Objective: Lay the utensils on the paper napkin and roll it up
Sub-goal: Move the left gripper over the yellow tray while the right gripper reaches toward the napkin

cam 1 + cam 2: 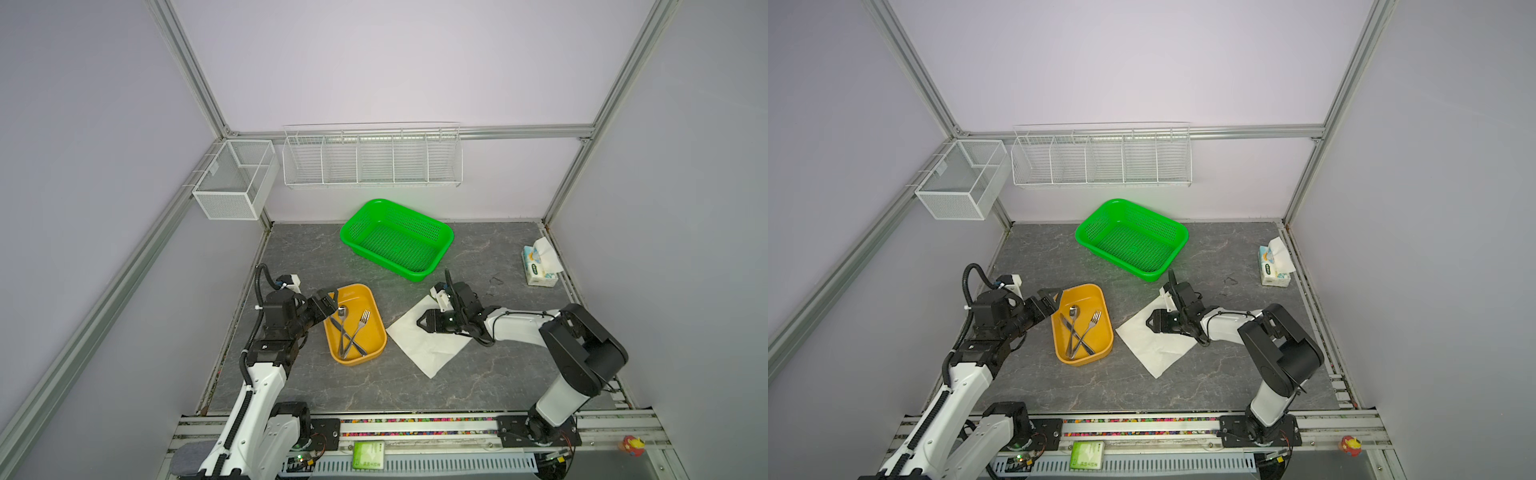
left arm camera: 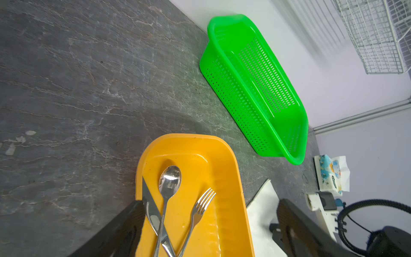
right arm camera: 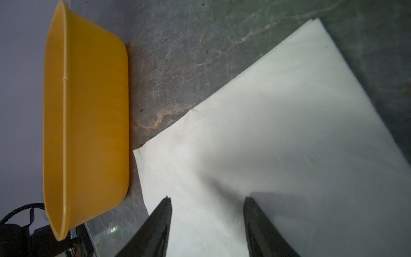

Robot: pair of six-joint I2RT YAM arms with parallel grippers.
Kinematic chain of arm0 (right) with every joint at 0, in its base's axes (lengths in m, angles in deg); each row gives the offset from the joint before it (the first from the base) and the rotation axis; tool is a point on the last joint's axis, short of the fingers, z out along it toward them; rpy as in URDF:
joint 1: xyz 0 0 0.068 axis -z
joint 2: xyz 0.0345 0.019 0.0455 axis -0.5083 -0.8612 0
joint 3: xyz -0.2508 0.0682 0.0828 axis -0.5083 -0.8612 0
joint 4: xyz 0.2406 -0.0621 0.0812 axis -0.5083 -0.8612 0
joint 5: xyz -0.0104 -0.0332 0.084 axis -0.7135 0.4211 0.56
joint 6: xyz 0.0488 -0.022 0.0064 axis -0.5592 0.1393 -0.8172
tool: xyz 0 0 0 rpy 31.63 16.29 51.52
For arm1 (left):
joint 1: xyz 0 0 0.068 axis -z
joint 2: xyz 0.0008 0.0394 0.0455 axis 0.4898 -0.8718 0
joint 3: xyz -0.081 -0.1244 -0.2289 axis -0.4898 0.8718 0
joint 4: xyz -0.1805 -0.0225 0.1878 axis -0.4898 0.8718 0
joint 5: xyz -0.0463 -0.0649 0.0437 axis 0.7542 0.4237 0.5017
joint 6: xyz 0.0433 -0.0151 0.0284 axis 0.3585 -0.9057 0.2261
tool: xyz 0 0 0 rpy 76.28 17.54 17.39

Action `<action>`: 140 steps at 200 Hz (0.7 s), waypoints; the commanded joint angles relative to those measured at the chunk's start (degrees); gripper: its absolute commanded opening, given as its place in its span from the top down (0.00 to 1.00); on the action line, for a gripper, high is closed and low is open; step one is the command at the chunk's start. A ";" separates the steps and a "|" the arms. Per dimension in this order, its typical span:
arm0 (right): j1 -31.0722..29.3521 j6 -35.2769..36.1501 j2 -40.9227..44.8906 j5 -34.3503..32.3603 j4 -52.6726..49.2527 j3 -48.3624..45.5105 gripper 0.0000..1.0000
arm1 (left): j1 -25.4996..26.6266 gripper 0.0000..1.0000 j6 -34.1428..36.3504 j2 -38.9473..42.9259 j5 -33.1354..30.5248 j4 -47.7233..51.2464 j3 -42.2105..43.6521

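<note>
A spoon (image 1: 342, 311), a fork (image 1: 363, 319) and a knife (image 1: 338, 326) lie crossed in a yellow tray (image 1: 357, 296) left of centre. My left gripper (image 1: 332, 304) hangs open over the tray's far left end. In the left wrist view its fingers straddle the knife (image 2: 151, 211), spoon (image 2: 170, 178) and fork (image 2: 200, 207) without touching them. The white paper napkin (image 1: 424, 349) lies flat just right of the tray. My right gripper (image 1: 420, 322) stands open low over the napkin (image 3: 278, 122), nothing between its fingers (image 3: 164, 213). I cannot tell if the tips touch the paper.
A green perforated basket (image 1: 399, 239) sits behind the tray and napkin. A blue-and-white tissue pack (image 1: 538, 266) stands at the far right edge. White wire racks (image 1: 374, 158) hang on the back wall, and a mesh box (image 1: 232, 178) on the left frame.
</note>
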 commanded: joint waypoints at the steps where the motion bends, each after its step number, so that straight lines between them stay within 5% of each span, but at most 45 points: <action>1: -0.24 3.07 -4.17 -1.69 -5.61 1.84 0.44 | 0.32 0.09 1.72 -1.57 1.94 3.16 -3.41; 85: -1.93 8.81 6.28 4.17 -10.80 4.79 0.37 | 1.66 0.10 2.95 -4.48 -2.62 11.57 -5.62; 140: -7.90 6.44 8.25 7.97 -10.78 5.82 0.37 | 1.65 0.11 2.85 -7.44 -4.53 13.60 -6.11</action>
